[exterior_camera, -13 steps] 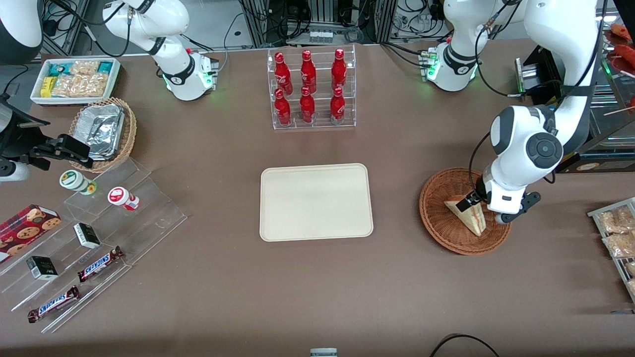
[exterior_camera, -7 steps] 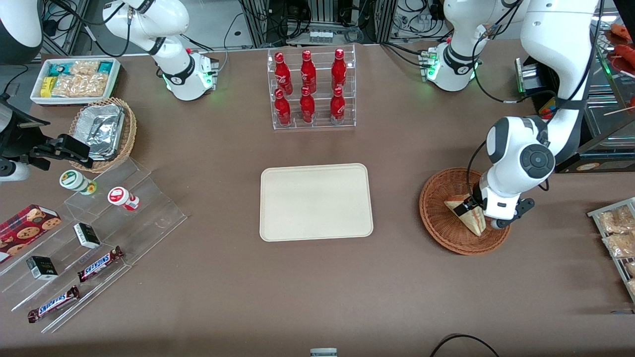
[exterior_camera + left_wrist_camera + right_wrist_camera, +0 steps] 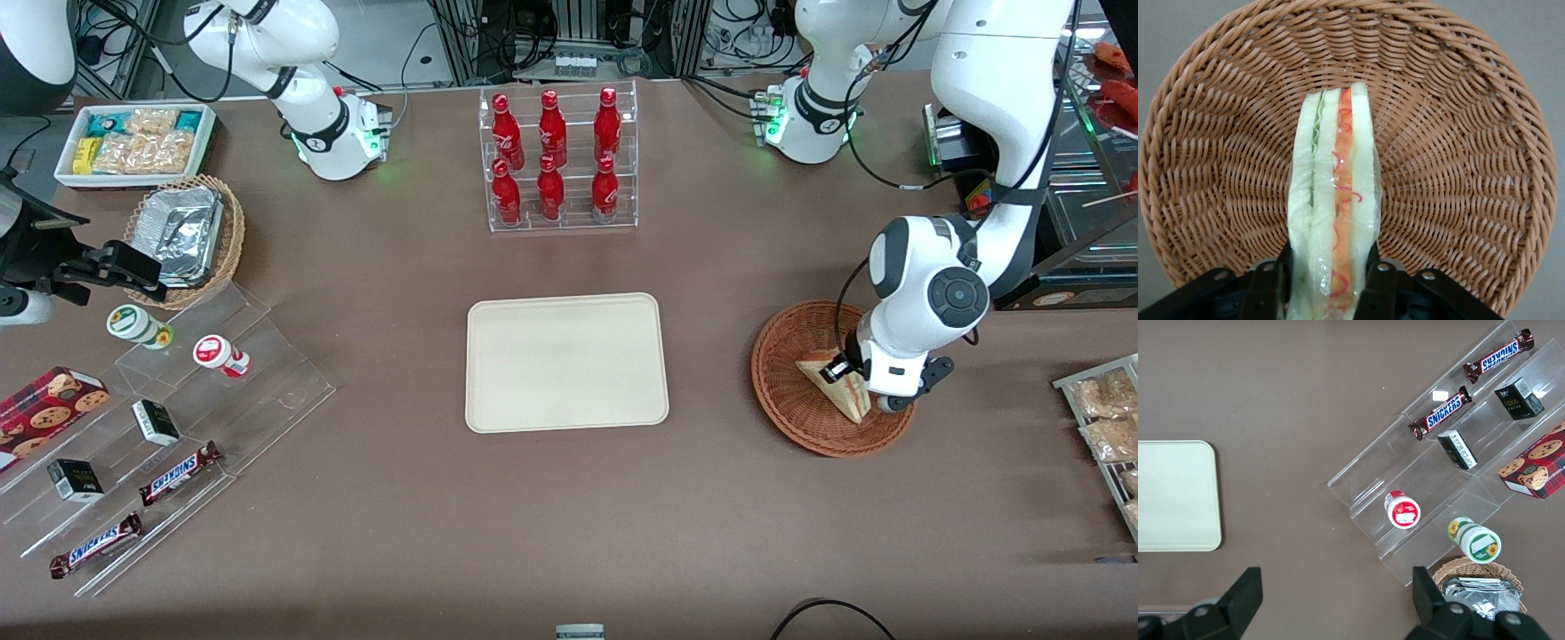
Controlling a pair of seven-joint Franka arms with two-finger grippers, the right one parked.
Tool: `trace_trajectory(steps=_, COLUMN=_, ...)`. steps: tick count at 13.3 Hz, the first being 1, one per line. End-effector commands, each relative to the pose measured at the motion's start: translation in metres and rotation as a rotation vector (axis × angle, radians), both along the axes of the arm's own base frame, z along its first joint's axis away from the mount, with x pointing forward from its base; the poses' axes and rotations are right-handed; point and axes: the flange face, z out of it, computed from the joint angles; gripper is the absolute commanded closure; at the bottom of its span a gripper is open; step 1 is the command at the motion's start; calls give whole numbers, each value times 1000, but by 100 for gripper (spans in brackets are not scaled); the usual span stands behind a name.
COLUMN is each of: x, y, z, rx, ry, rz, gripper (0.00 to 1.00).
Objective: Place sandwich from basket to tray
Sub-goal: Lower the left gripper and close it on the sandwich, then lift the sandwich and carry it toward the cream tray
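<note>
The sandwich (image 3: 834,388), a pale wedge wrapped in clear film with red and green filling, stands on edge in the round reddish-brown wicker basket (image 3: 787,396) toward the working arm's end of the table. My left gripper (image 3: 843,375) is down inside the basket, shut on the sandwich. In the left wrist view, both black fingers (image 3: 1373,263) press against the sandwich (image 3: 1335,193) near its wide end, with the basket (image 3: 1205,167) weave all around. The cream tray (image 3: 566,362) lies flat at the table's middle, beside the basket, with nothing on it.
A clear rack of red bottles (image 3: 556,160) stands farther from the front camera than the tray. Toward the parked arm's end are acrylic steps with snack bars and cups (image 3: 169,400), a tan basket of foil trays (image 3: 182,236) and a white snack bin (image 3: 133,142).
The left arm has sunk lower into the basket, bringing the gripper down onto the sandwich. The sandwich stays in the same spot.
</note>
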Motion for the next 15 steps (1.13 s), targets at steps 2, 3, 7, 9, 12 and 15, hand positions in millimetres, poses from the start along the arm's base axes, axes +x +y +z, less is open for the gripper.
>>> trace_trajectory(steps=2, x=6, y=-4, z=43, rx=8, ry=50, rz=6, gripper=100)
trace_trajectory(steps=3, x=10, y=-8, z=55, rx=12, ry=68, rz=8, gripper=100)
trace_trajectory(steps=7, x=20, y=-33, z=112, rx=10, ry=96, rz=-28, gripper=100)
trace_trajectory(steps=9, x=21, y=-64, z=126, rx=-1, ry=100, rz=-81, gripper=100)
trace_trajectory(steps=12, x=11, y=-126, z=119, rx=-22, ry=106, rz=-195, gripper=100)
trace_trajectory(steps=15, x=8, y=-203, z=106, rx=-38, ry=110, rz=-330, gripper=100)
